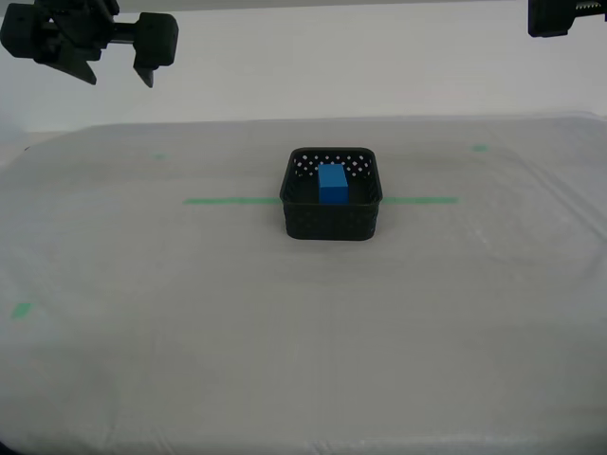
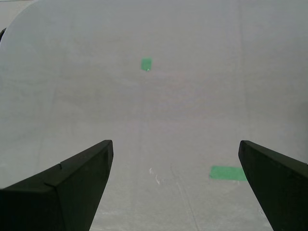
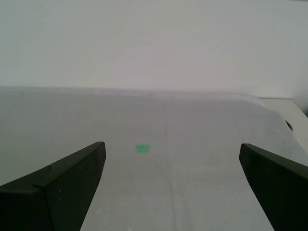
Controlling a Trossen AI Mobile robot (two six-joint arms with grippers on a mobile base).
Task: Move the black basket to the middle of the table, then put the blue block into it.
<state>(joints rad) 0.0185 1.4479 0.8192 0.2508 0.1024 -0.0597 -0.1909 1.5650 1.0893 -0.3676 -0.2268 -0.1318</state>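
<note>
The black basket (image 1: 332,220) stands near the middle of the table (image 1: 303,360), on the green tape line (image 1: 232,200). The blue block (image 1: 333,184) stands inside it, toward its far wall. My first gripper (image 3: 172,145) is open and empty over bare sheeting. My second gripper (image 2: 175,144) is open and empty over bare sheeting. Neither wrist view shows the basket or the block. In the exterior view one arm's gripper (image 1: 119,66) hangs open high at the top left, far from the basket. Only a corner of the other arm (image 1: 567,17) shows at the top right.
Small green tape marks lie on the sheeting at the far left (image 1: 159,154), far right (image 1: 481,147) and near left (image 1: 21,309). The second wrist view shows a mark (image 2: 146,63) and a tape end (image 2: 227,172). The first wrist view shows a mark (image 3: 142,148) and the table's far edge.
</note>
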